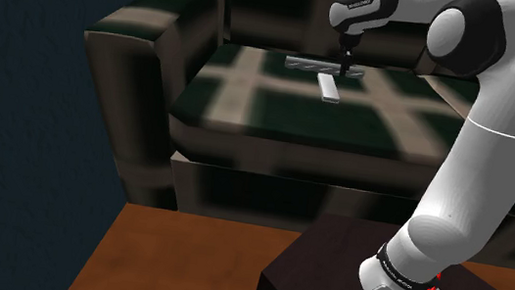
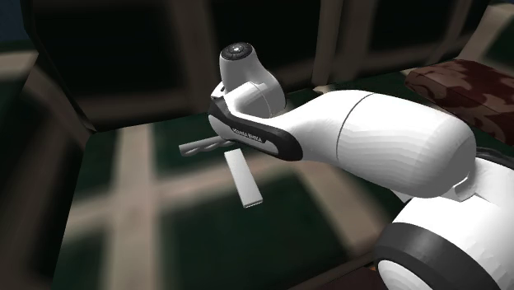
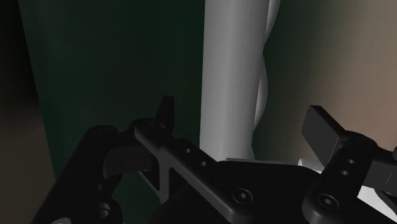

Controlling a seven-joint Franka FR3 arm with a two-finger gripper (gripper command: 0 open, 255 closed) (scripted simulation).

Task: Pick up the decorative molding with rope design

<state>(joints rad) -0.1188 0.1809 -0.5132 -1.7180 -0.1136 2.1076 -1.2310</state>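
In the shoulder view, the gripper (image 1: 346, 64) hangs in the upper middle of the frame, right over the grey molding (image 1: 310, 66). The molding lies flat on the dark green plaid sofa seat (image 1: 249, 109), close to the edge where the seat meets the backrest. A white flat bar (image 1: 329, 87) lies just beside it and slants toward the seat's front edge. Open cushion runs to the shoulder view's left as far as the armrest (image 1: 147, 49), and forward to the front edge.

In the wrist view the fingers (image 3: 167, 114) stand spread, with the molding (image 3: 229, 76) running lengthwise between them and its twisted rope edge toward the other finger. They seem clear of its sides, though the dim view leaves that uncertain.

In the second exterior view, the molding (image 2: 202, 147) shows at middle left, with the bar (image 2: 245, 180) below it.
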